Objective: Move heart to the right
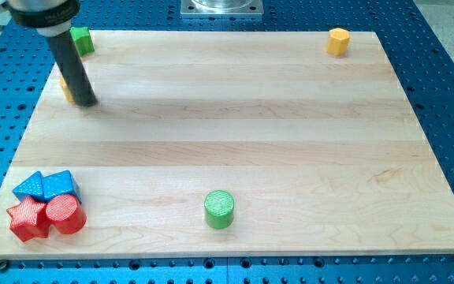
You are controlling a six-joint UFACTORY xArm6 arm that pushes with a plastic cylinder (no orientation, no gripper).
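Note:
My dark rod comes down at the view's top left and my tip (86,102) rests on the wooden board (235,118). A small yellow block (66,87) shows only as a sliver on the left side of the rod, touching or almost touching it. Most of it is hidden, so I cannot make out its shape. No heart shape is plainly visible anywhere else on the board.
A green block (82,39) sits at the top left corner, just above the rod. A yellow hexagon (337,41) sits at the top right. A green cylinder (219,209) stands at bottom centre. Two blue blocks (47,186), a red star (25,220) and a red cylinder (66,214) cluster at bottom left.

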